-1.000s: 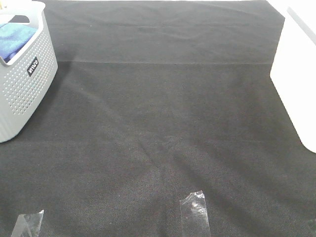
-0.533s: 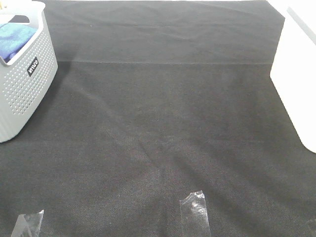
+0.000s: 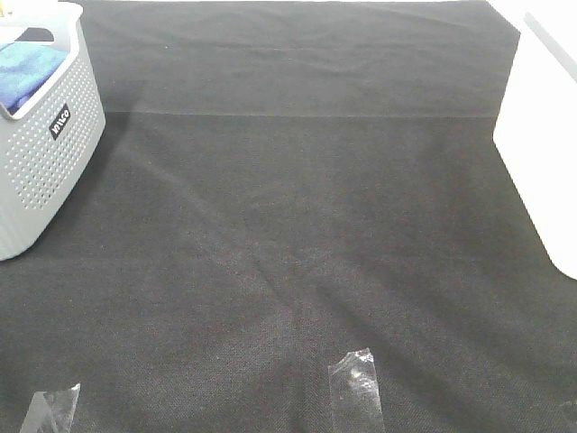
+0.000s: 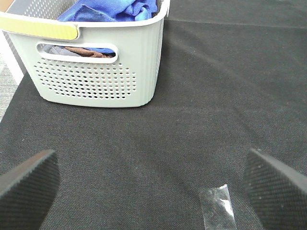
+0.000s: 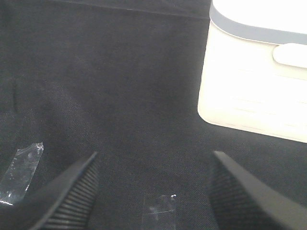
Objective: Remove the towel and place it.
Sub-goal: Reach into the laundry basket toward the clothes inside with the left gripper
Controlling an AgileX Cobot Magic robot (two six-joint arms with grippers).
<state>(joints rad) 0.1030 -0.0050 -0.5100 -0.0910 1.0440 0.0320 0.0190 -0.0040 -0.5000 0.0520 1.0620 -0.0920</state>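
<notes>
The royal-blue towel (image 3: 25, 70) lies crumpled inside a grey perforated basket (image 3: 45, 153) at the far left of the exterior view. In the left wrist view the towel (image 4: 108, 10) bulges over the basket's (image 4: 96, 72) rim, with something brown behind the handle slot. My left gripper (image 4: 153, 187) is open and empty over the black mat, short of the basket. My right gripper (image 5: 153, 191) is open and empty over the mat near a white container (image 5: 259, 81). Neither gripper shows in the exterior view.
A black cloth mat (image 3: 306, 225) covers the table. A white container (image 3: 545, 135) stands at the right edge. Clear tape pieces (image 3: 359, 383) (image 3: 50, 410) stick to the mat near the front edge.
</notes>
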